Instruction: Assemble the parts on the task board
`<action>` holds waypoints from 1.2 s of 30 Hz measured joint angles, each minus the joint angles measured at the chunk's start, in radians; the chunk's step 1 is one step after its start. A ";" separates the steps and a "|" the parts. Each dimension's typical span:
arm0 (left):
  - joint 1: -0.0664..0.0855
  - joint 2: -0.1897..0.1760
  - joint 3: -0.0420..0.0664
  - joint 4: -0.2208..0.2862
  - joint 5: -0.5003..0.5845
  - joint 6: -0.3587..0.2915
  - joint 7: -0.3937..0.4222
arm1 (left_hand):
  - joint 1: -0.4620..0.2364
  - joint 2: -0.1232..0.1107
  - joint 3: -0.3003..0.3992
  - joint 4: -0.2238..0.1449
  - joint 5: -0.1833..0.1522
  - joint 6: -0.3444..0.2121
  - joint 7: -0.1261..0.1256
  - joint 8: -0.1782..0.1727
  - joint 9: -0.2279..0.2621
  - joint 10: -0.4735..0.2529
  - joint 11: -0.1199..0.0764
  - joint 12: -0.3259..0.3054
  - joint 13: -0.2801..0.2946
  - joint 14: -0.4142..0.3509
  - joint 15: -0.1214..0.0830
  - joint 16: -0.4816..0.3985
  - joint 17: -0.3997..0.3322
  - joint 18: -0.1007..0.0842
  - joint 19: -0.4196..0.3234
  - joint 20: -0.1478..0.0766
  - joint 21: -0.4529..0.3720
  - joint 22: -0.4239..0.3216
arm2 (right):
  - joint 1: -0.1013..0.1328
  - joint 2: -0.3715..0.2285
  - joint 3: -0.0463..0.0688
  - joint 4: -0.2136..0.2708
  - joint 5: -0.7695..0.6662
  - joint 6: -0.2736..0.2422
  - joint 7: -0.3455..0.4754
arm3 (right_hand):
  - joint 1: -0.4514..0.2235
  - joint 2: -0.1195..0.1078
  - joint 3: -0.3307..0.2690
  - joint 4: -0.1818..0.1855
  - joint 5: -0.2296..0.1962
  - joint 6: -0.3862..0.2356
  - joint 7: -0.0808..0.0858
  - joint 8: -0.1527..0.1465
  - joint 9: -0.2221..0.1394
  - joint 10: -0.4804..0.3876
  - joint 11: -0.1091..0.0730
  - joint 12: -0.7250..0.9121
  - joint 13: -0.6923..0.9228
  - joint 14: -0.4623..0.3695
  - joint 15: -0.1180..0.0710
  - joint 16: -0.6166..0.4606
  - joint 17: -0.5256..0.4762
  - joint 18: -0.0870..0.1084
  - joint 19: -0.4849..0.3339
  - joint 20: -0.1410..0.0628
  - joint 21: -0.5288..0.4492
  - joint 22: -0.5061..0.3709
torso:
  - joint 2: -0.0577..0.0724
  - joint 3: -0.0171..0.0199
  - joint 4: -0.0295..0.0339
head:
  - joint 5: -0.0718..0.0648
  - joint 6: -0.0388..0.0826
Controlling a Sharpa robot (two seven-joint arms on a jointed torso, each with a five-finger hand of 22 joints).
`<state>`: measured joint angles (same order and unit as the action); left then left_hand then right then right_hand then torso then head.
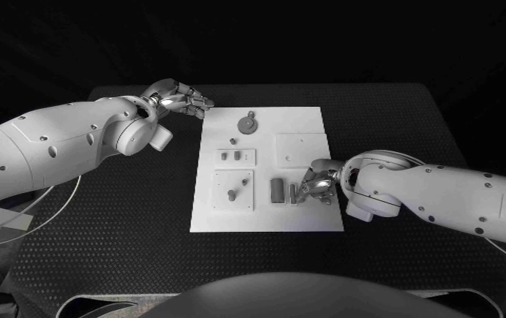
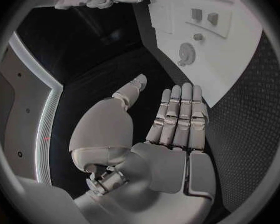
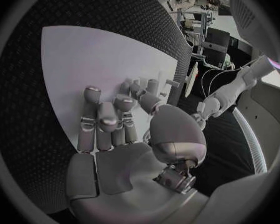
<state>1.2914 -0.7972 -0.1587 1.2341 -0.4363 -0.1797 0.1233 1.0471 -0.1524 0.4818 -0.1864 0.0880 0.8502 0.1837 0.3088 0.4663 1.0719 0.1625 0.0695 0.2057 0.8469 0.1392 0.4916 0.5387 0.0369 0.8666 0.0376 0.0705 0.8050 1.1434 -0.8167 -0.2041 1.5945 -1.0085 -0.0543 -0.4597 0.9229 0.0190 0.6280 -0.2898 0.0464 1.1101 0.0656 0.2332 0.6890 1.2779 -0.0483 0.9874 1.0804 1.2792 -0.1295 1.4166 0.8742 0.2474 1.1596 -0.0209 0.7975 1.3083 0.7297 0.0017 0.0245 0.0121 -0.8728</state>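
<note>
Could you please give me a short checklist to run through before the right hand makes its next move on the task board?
1. Task board flat on the table: ok.
2. Right hand over the board's near right part: ok.
3. Right hand holding a part: cannot tell; its fingers hide the spot.
4. Left hand off the board, fingers apart, holding nothing: ok.
5. Round part lying apart from both hands: ok.

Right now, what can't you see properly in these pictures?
- Head view: the board under the right hand; its fingers cover that spot.
- Right wrist view: the board under the fingers.
- Left wrist view: the parts are too small to tell apart.
</note>
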 measured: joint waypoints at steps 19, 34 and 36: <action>0.000 0.010 0.000 -0.028 0.031 -0.005 0.008 | -0.008 0.003 -0.009 0.009 -0.027 -0.008 0.001 0.000 -0.004 -0.007 0.000 0.000 -0.002 -0.005 0.005 -0.021 0.007 0.001 -0.013 0.005 0.000 -0.005 | 0.043 -0.043 0.024 -0.071 0.138 -0.053 0.218 | -0.062 -0.156 0.003 0.075 0.000 -0.076 0.019 -0.042 -0.022 -0.035 0.034 -0.005 -0.003 -0.024 0.011 -0.016 -0.004 -0.003 -0.018 0.018 -0.014 0.000 | -0.004 -0.0001 -0.0023 | -0.007 0.050; 0.000 0.048 0.003 -0.123 0.153 -0.034 0.065 | -0.020 0.010 -0.039 0.001 -0.035 -0.070 -0.016 -0.016 -0.016 -0.092 -0.012 -0.005 -0.037 -0.077 0.016 -0.103 -0.018 -0.001 -0.022 0.014 0.000 -0.011 | 0.061 0.183 0.136 -0.545 0.428 -0.217 0.659 | -0.021 -0.096 0.000 0.008 0.000 -0.168 0.072 -0.056 -0.019 -0.242 0.077 -0.175 -0.119 -0.223 0.056 -0.173 -0.062 0.008 -0.218 0.088 -0.136 -0.007 | -0.026 0.0064 -0.0125 | -0.010 0.174; 0.000 0.069 0.004 -0.149 0.164 -0.033 0.074 | -0.028 0.012 -0.041 -0.001 -0.035 -0.072 -0.018 -0.016 -0.016 -0.103 -0.013 -0.005 -0.043 -0.089 0.018 -0.114 -0.023 -0.001 -0.032 0.022 -0.001 -0.015 | 0.061 0.215 0.148 -0.604 0.461 -0.211 0.688 | -0.027 -0.090 0.000 0.008 0.000 -0.184 0.084 -0.061 -0.019 -0.278 0.090 -0.223 -0.166 -0.265 0.072 -0.230 -0.091 -0.015 -0.266 0.104 -0.175 -0.023 | -0.033 0.0078 -0.0137 | -0.012 0.193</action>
<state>1.2916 -0.7284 -0.1543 1.0854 -0.2726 -0.2131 0.1971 1.0194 -0.1407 0.4413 -0.1869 0.0532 0.7787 0.1659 0.2932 0.4507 0.9692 0.1493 0.0647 0.1628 0.7579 0.1572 0.3775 0.5161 0.0362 0.8348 0.0594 0.0693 0.7896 1.2044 -0.6014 -0.0561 0.9907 -0.5480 -0.2648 0.2286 0.8958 -0.0714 0.6280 -0.2815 0.0464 0.9264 0.1492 0.1719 0.6698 0.9996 0.0415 0.7644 0.9140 1.0144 -0.0576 1.1861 0.7828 0.2322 0.8936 0.0828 0.6223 1.2856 0.6967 0.0095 0.0108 0.0006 -0.6795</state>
